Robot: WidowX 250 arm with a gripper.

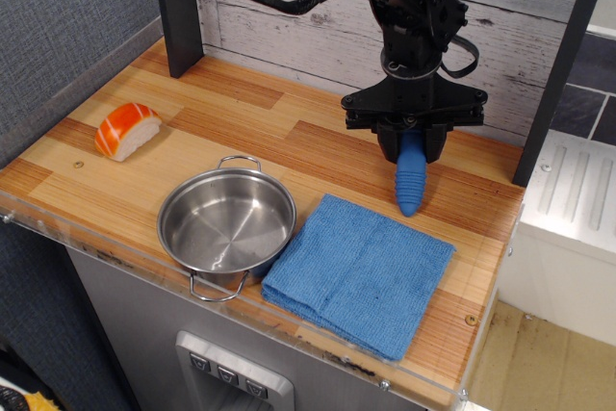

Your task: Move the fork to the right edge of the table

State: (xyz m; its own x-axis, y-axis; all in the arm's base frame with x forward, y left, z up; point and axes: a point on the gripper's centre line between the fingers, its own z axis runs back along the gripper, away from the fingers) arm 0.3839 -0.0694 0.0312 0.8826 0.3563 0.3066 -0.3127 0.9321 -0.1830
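My black gripper (412, 141) is shut on the fork (411, 180). Only the fork's ribbed blue handle shows, hanging down from the jaws; the tines are hidden inside the gripper. The handle's tip hangs just above the wooden table (318, 156), near the far edge of the blue cloth, toward the table's right part.
A folded blue cloth (361, 271) lies at the front right. A steel pot (226, 223) stands at the front middle. A piece of salmon sushi (127, 129) lies at the left. A dark post (178, 9) stands at the back left, another (560, 64) at the right edge.
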